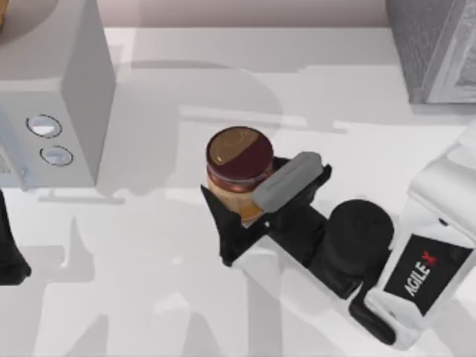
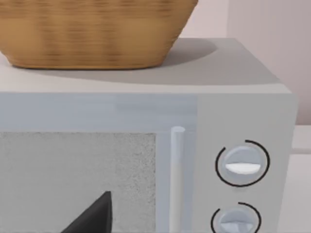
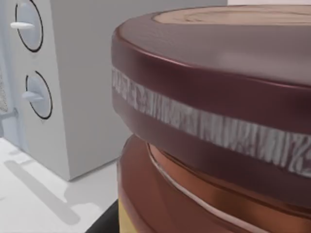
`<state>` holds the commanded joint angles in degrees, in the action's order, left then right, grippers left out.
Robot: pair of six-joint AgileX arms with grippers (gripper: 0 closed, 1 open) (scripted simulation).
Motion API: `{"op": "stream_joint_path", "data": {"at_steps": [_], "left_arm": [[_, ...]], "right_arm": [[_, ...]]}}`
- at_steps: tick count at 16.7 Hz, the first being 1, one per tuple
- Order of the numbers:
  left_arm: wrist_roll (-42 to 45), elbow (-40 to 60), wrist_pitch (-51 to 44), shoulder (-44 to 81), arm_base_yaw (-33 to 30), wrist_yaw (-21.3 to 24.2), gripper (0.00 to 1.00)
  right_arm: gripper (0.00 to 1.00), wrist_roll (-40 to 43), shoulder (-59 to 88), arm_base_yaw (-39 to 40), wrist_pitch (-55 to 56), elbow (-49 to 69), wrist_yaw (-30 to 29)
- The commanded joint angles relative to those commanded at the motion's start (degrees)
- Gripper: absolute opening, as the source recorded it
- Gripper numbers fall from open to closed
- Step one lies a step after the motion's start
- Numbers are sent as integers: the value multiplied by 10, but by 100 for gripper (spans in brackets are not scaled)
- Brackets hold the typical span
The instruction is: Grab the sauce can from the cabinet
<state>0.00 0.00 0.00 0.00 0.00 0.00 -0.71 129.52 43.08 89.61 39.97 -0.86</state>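
The right gripper [image 1: 236,199] has its fingers closed around the upright, maroon-lidded, tan-sided sauce can [image 1: 239,169] at the white worktop's [image 1: 134,297] middle; the left arm is parked by the grey microwave [image 1: 52,111].

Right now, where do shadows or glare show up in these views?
Top view: soft arm shadows cross the table, sheen on the sauce can lid. Left wrist view: basket shadows the microwave top. Right wrist view: a long shadow streak on the table.
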Motion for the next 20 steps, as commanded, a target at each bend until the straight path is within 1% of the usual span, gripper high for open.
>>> {"op": "stream_joint_path", "data": {"at_steps": [1,14,15,20], "left_arm": [[0,0,0,0,0,0,100],[0,0,0,0,0,0,100],[0,0,0,0,0,0,100],[0,0,0,0,0,0,100]], "right_arm": [[0,0,0,0,0,0,0],[98,0,0,0,0,0,0],[100,0,0,0,0,0,0],[100,0,0,0,0,0,0]]}}
